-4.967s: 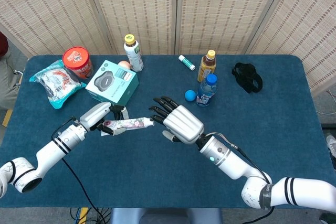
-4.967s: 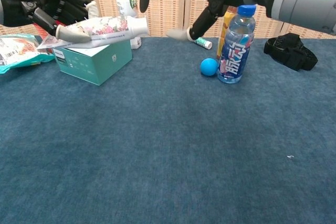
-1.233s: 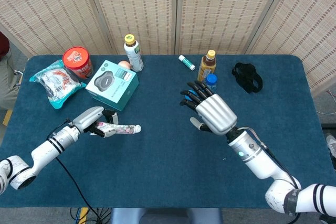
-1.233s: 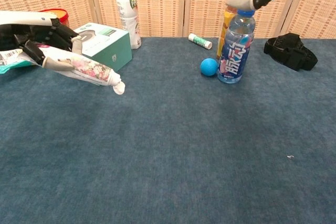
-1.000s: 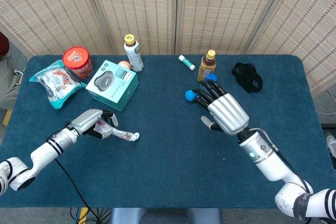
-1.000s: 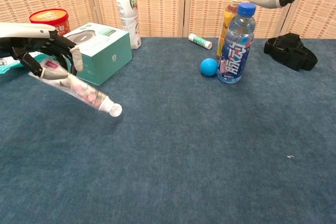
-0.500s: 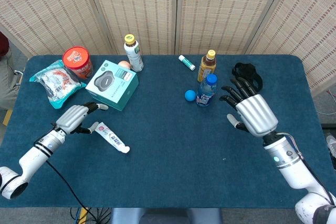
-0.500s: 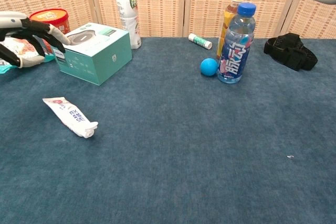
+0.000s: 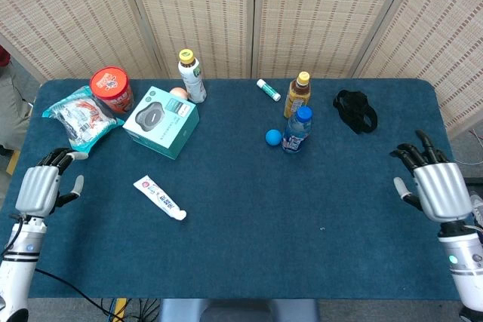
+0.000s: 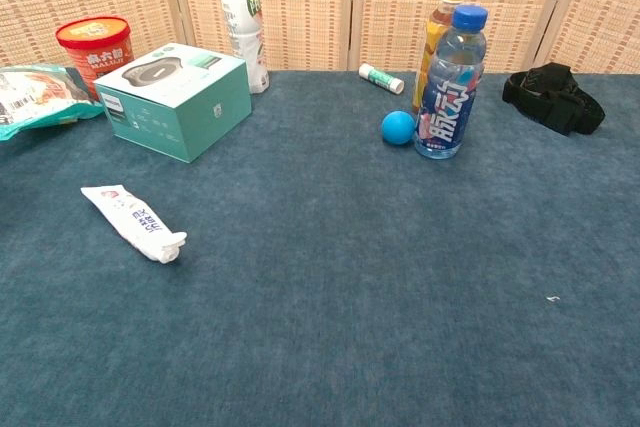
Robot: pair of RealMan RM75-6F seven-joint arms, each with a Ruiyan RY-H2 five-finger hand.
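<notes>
The left hand point(image 9: 36, 188) hangs over the left edge of the desk point(image 9: 249, 246), holding nothing, its fingers loosely apart and pointing toward the far side; it shows only in the head view. The right hand point(image 9: 436, 188) hangs at the right edge of the desk, likewise free of any load with its fingers spread. The tube point(image 9: 159, 197), white with a flowered print, lies flat on the blue cloth in the near-left part of the desk, apart from both hands and nearer to the left one; its cap end points toward the near edge and the middle. In the chest view the tube point(image 10: 134, 222) lies with its crimped end to the left and its cap to the right. Beyond it, toward the far-left corner, stands a teal box point(image 9: 161, 121), with a snack bag point(image 9: 77, 118) and a red tub point(image 9: 112, 89) to its left. A white bottle with a yellow cap point(image 9: 192, 76) stands near the far edge just beside the box. Nearer the middle of the far side a small white stick point(image 9: 268, 90) lies flat, an amber bottle point(image 9: 297, 94) and a blue-capped water bottle point(image 9: 296, 130) stand close together, and a blue ball point(image 9: 273, 137) rests just beside the water bottle. A black strap point(image 9: 355, 109) lies toward the far-right corner
</notes>
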